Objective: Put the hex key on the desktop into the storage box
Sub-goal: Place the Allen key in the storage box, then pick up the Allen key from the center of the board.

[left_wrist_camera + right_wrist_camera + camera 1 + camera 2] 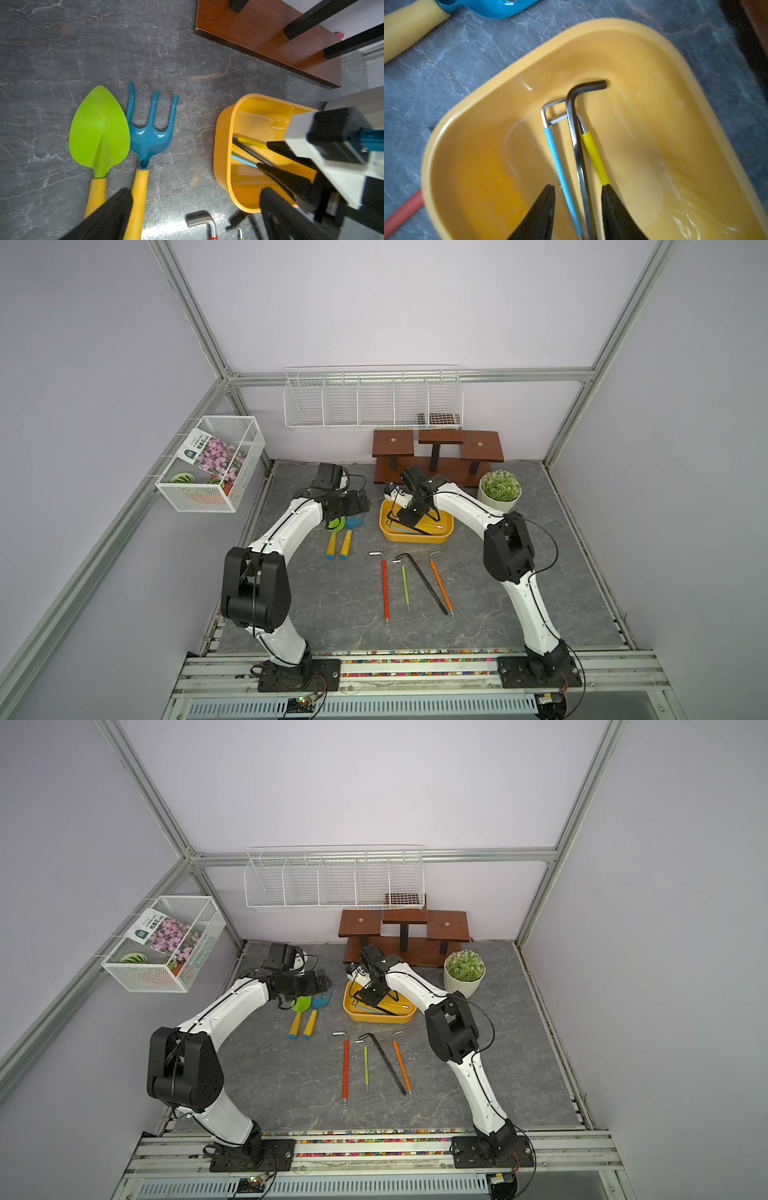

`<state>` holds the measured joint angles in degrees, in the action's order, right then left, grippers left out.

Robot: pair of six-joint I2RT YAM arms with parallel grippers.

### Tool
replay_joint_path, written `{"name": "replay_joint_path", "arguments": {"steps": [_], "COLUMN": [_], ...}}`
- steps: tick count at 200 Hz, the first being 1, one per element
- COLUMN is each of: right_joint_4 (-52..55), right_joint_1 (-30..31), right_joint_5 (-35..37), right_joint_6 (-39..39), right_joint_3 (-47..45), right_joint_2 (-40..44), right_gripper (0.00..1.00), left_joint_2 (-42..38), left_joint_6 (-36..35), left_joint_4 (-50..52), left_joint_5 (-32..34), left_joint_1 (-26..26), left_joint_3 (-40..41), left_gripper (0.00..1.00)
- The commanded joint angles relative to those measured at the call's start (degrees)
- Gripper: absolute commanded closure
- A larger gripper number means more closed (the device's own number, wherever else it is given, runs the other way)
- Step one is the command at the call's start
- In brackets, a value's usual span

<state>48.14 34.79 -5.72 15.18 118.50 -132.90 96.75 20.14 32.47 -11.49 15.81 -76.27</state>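
The yellow storage box point(415, 539) point(529, 62) stands on the grey marbled desktop point(332, 605). My right gripper point(398, 519) point(577, 186) reaches down into it, open. Three hex keys lie on the box floor, running between its jaws without being pinched: a blue-sleeved one point(556, 158), a plain dark one point(577, 145) and a yellow-sleeved one point(595, 158). Several more hex keys lie side by side on the desktop in front of the box: red point(385, 589), green point(405, 587), black point(424, 583), orange point(441, 587). My left gripper point(359, 504) point(197, 190) hovers left of the box, open and empty.
A green trowel point(99, 128) and a blue hand rake point(149, 135) lie under the left gripper. A wooden stand point(436, 452) and a potted plant point(498, 489) stand behind and to the right of the box. White wire baskets point(372, 400) point(212, 464) hang on the walls.
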Motion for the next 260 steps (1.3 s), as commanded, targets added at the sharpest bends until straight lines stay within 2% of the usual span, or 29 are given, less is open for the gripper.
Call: {"name": "replay_joint_path", "arguments": {"steps": [1, 37, 87, 123, 148, 189, 236, 260], "right_joint_4": [-1.44, -9.12, -13.55, -15.80, -21.77, -19.86, -21.25, -18.44], "right_joint_1": [-0.34, -0.34, -0.34, -0.27, -0.02, 0.94, 3.29, 3.75], "right_joint_5": [4.29, 8.40, 12.80, 8.99, -1.63, -0.30, 1.11, 4.49], "right_joint_6": [-2.80, -9.42, -19.57, -22.81, -22.52, -26.32, -27.45, -29.68], "right_joint_3": [-3.28, -16.56, -33.29, -44.59, -52.94, -56.15, -63.38, -64.86], "right_joint_2": [8.38, 19.92, 34.68, 44.87, 52.17, 55.77, 59.79, 60.04], "right_gripper": [0.58, 0.58, 0.58, 0.58, 0.56, 0.56, 0.56, 0.56], "left_joint_2": [-1.55, -5.66, -14.46, -19.60, -20.99, -19.24, -21.16, -20.71], "left_joint_6": [-1.62, -3.13, -1.94, 0.29, 1.94, 2.30, 2.91, 3.05], "left_joint_4": [-0.25, -3.04, -6.75, -4.09, -5.81, -5.75, -6.10, -5.88], "left_joint_5": [1.37, 2.24, -2.38, -3.51, -5.10, -4.42, -2.17, -2.13], "left_joint_1": [1.00, 2.84, 3.18, 3.21, 3.19, 3.17, 3.17, 3.23], "left_joint_3": [-0.34, 1.98, 6.53, 9.11, 12.27, 12.70, 14.31, 13.96], "left_gripper": [0.00, 0.00, 0.00, 0.00, 0.00, 0.00, 0.00, 0.00]}}
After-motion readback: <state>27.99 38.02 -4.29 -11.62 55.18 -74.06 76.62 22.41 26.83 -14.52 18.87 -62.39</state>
